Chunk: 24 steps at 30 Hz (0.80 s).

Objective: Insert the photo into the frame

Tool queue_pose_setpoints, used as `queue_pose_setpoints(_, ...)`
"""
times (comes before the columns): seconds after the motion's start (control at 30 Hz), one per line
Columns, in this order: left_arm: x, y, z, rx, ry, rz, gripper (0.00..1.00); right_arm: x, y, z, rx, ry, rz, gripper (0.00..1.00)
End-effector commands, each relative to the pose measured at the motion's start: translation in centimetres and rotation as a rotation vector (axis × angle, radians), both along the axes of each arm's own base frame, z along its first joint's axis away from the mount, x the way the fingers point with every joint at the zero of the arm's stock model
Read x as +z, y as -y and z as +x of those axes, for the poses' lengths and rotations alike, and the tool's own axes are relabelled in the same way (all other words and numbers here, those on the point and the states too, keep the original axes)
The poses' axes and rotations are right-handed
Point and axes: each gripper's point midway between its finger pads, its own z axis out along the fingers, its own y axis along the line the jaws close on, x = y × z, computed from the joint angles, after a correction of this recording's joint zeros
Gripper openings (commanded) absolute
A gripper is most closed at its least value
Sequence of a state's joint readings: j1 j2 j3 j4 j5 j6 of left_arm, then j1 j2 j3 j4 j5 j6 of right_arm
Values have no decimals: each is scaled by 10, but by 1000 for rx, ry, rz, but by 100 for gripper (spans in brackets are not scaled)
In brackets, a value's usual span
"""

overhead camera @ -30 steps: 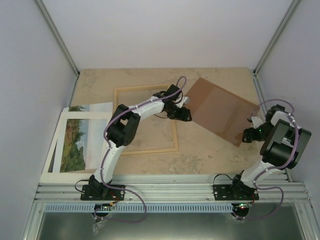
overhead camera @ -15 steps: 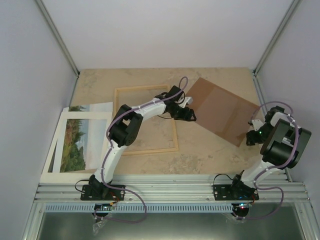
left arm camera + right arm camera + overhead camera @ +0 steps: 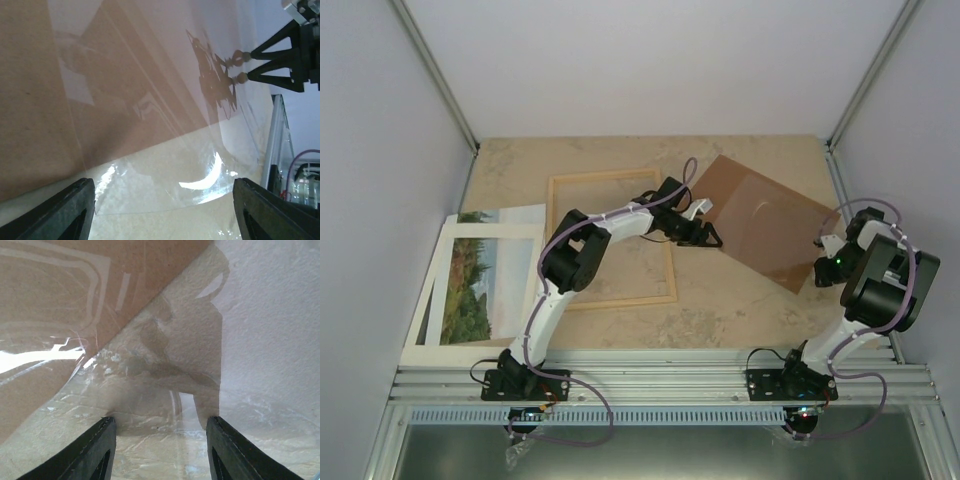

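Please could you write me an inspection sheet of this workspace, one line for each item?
Surface: beige stone-look table.
Job's things: photo lies picture up at the left; frame beside it, no photo inside.
Clutter: brown backing board at the right, clear sheet lying over it.
Grippers: left gripper open at the board's left edge; right gripper open at its right corner.
Cables: purple cables run along both arms.
Surroundings: white walls, metal rail at the near edge.

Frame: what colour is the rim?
Pale light wood; the frame shows best in the top view.
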<state>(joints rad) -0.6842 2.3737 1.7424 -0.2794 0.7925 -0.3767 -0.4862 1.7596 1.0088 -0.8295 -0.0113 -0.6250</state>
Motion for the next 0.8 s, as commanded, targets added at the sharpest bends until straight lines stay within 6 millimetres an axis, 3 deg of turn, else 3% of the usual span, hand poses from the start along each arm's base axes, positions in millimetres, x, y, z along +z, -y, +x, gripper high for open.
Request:
queue_pose_setpoints(0.0, -7, 10, -20, -25, -84, -39, 80, -75, -72, -56, 25, -227, 303, 51)
queue_pose_setpoints(0.23, 10, 25, -4, 52, -112, -136, 99, -75, -72, -55, 46, -226, 292, 49)
queue_pose_setpoints(0.37, 16, 31, 5, 74, -107, -171, 99, -75, -73, -55, 56, -225, 289, 49)
queue_pose_setpoints(0.57, -3, 34, 16, 148, -125, -87, 97, -74, -74, -54, 70, -217, 285, 47)
queue_pose_setpoints(0.77, -9, 48, 9, 125, -131, -76, 99, -75, -81, -54, 92, -221, 289, 45)
